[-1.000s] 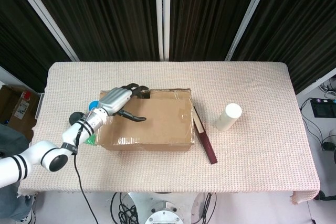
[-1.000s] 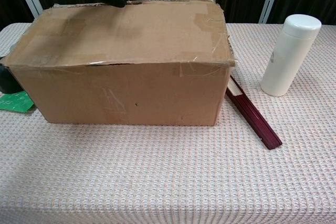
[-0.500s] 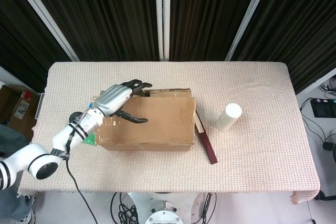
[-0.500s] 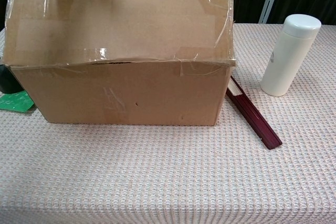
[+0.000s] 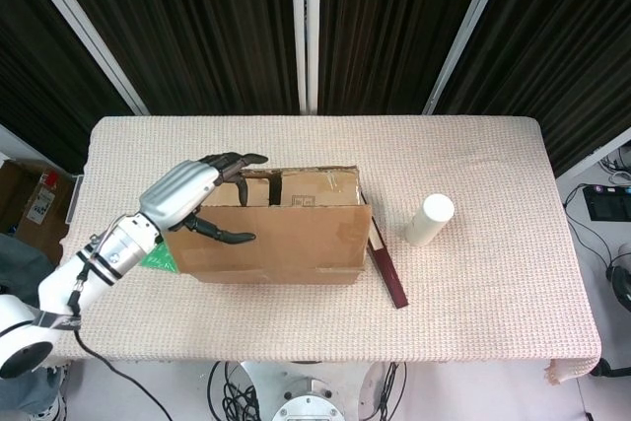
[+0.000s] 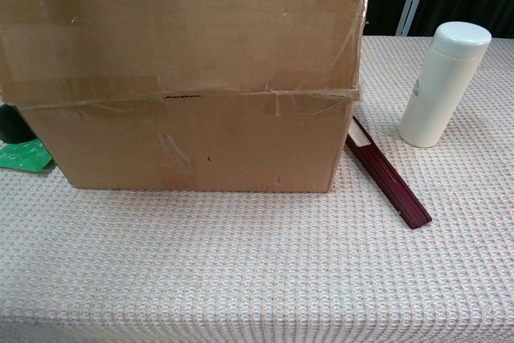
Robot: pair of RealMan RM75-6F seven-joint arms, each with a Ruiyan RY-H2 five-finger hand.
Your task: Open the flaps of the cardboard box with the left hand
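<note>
The cardboard box (image 5: pixel 281 234) is located left of centre on the table (image 5: pixel 473 293), and its near flap (image 6: pixel 181 26) is raised to roughly upright, as is shown in the chest view, where the flap fills the upper part of the picture above the taped fold line. In the head view the interior shows only through a narrow gap behind this flap, and smaller inner flaps (image 5: pixel 296 187) are seen lying closed across the opening. The left robot hand (image 5: pixel 192 199) is placed at the flap's left end, with the fingers (image 5: pixel 232 160) spread behind the panel and the thumb extended across its front face; whether the panel is actually pinched cannot be determined. The right robot hand is not shown in either view. The step in hand is judged to be the lifting of the near flap. For the next move, the flap should be carried past vertical toward the table's near edge, after which the remaining flaps are to be addressed. A dark red flat case (image 5: pixel 385 268) lies just beside the box's right side, a white bottle (image 5: pixel 429 220) stands further right, and a green object (image 5: pixel 158 260) is partly hidden at the box's left.
</note>
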